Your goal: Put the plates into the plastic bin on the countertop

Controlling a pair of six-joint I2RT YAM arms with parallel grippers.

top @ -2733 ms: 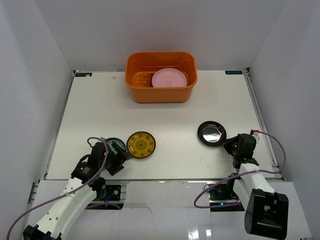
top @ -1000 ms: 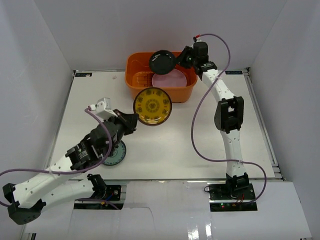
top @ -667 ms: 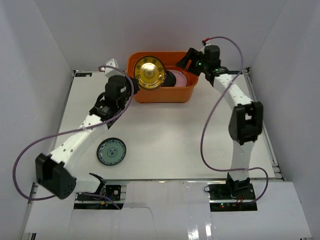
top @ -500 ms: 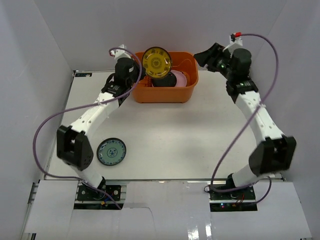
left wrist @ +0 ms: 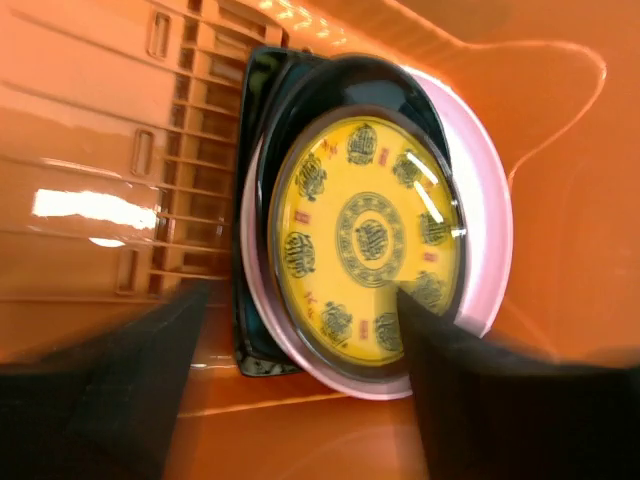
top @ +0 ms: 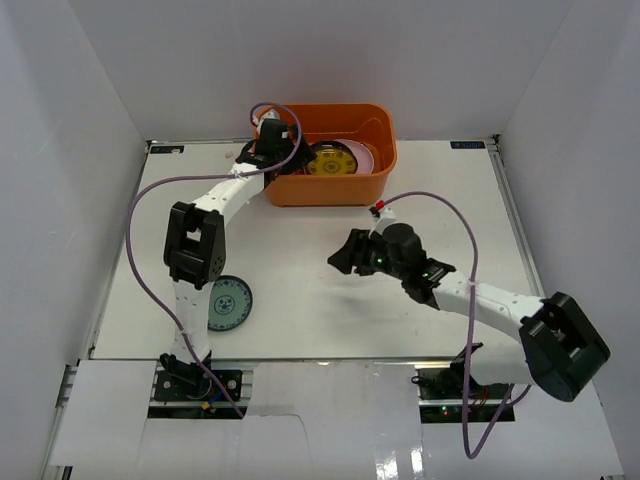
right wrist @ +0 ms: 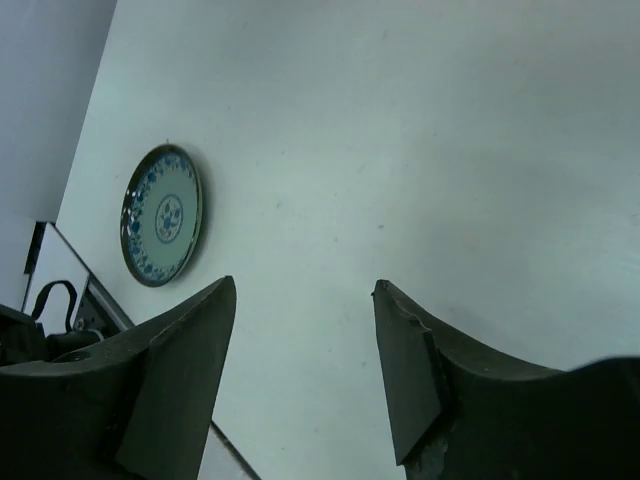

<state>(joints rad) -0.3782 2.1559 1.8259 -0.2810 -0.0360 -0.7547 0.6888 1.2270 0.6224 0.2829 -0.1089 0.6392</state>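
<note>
The orange plastic bin stands at the back of the white countertop. In it the amber-patterned plate lies on a black round one, over the pink plate and a dark square plate. My left gripper hangs open over the bin's left side, its fingers apart and off the amber plate. A small teal-patterned plate lies on the countertop near the front left. My right gripper is open and empty low over mid-table, pointing left toward that plate.
White walls close in the countertop on three sides. The left arm stretches from its base up to the bin, passing just left of the teal plate. A purple cable loops above the right arm.
The left gripper opened and the amber plate now lies in the bin. The right arm swung from the bin down to mid-table, empty, having left the black plate in the bin.
</note>
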